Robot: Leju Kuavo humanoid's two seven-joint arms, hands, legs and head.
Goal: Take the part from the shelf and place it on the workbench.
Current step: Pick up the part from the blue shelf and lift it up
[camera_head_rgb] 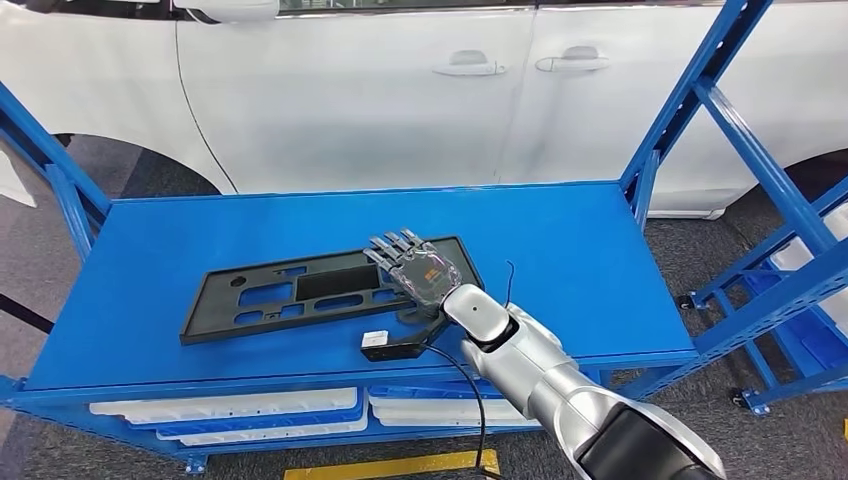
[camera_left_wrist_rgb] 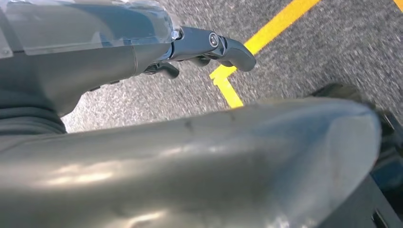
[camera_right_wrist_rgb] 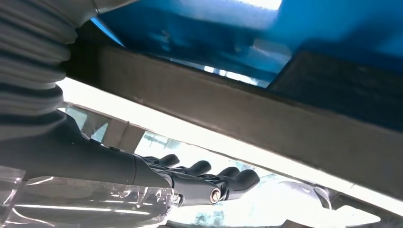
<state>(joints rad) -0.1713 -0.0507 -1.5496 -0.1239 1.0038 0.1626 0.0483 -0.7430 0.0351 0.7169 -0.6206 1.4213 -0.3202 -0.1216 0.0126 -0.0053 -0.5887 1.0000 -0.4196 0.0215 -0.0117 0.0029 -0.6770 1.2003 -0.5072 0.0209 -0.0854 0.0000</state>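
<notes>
- Black plastic, flat and cut through with slots, the part [camera_head_rgb: 325, 291] lies on the blue top level of the shelf [camera_head_rgb: 600, 250], near its front edge.
- Reaching in from the right, the right robot hand [camera_head_rgb: 418, 272] is over the part's right end, fingers stretched forward and apart; it looks to be resting on or just above the panel, and nothing is gripped yet.
- From the right wrist view, the fingers [camera_right_wrist_rgb: 209, 183] lie straight beside a dark edge of the part, with no sign of curling around it.
- Hanging low, the left robot hand [camera_left_wrist_rgb: 209, 45] holds nothing, its fingers loosely curled above grey floor with a yellow line [camera_left_wrist_rgb: 266, 35].
- Judged step: the pickup is only starting; the part has not left the shelf.
- Next move, as I judge it: get fingers under or around an edge, since a thin flat panel gives little to grasp, then lift it level.
- White bins [camera_head_rgb: 230, 412] sit in the level below; their contents cannot be made out.
</notes>
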